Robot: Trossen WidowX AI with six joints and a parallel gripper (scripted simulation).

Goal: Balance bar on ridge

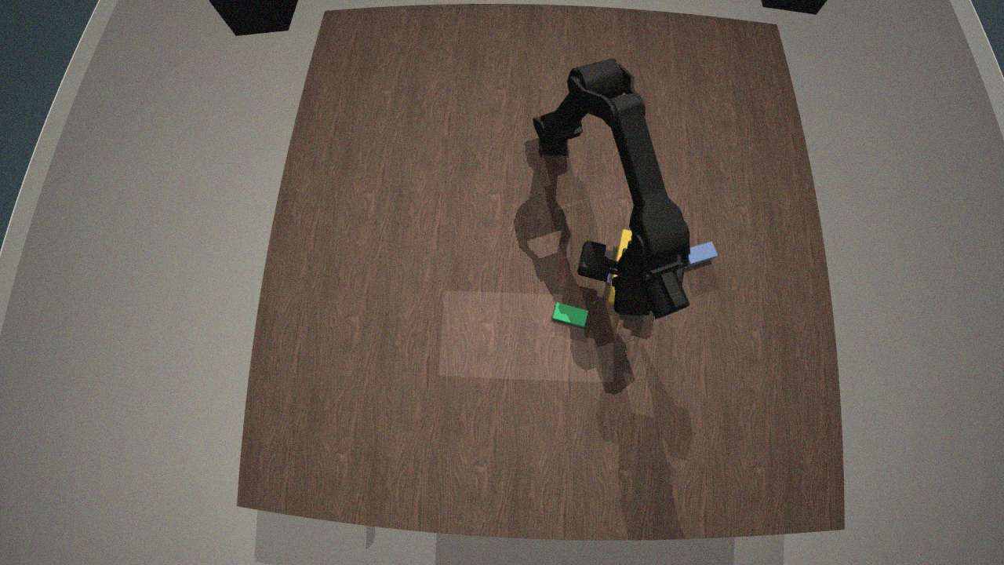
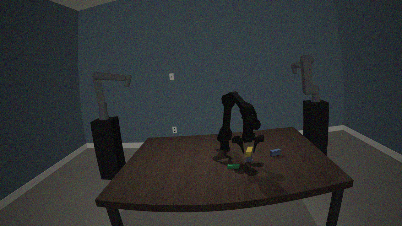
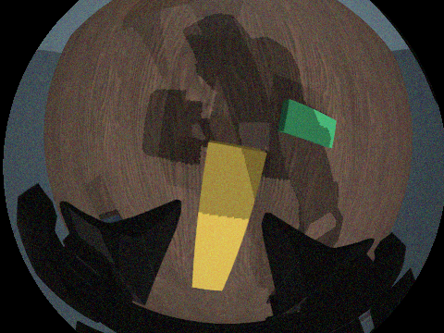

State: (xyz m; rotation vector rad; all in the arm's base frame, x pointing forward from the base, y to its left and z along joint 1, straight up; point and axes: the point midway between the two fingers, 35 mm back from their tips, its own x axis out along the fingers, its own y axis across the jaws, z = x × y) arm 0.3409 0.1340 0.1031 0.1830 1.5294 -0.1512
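Note:
The yellow bar [image 1: 625, 239] [image 2: 248, 154] [image 3: 221, 259] lies lengthwise between my fingers, part of its length hidden under the gripper in the top view. A small blue-purple piece, seemingly the ridge [image 2: 249, 159], shows below the bar's near end in the exterior view; the wrist view shows it in shadow, just beyond that end. The bar looks about level and raised off the table, but its contact with the ridge is hidden. My gripper [image 2: 248, 152] [image 3: 222, 214] is open around the bar, with a gap on both sides of it in the wrist view.
A green block [image 1: 569, 315] [image 2: 233, 166] [image 3: 307, 124] lies on the table near the bar's near end, to its left in the top view. A blue block [image 1: 703, 253] [image 2: 275, 152] lies to the right of the gripper. Two grey arms stand on black pedestals behind the table.

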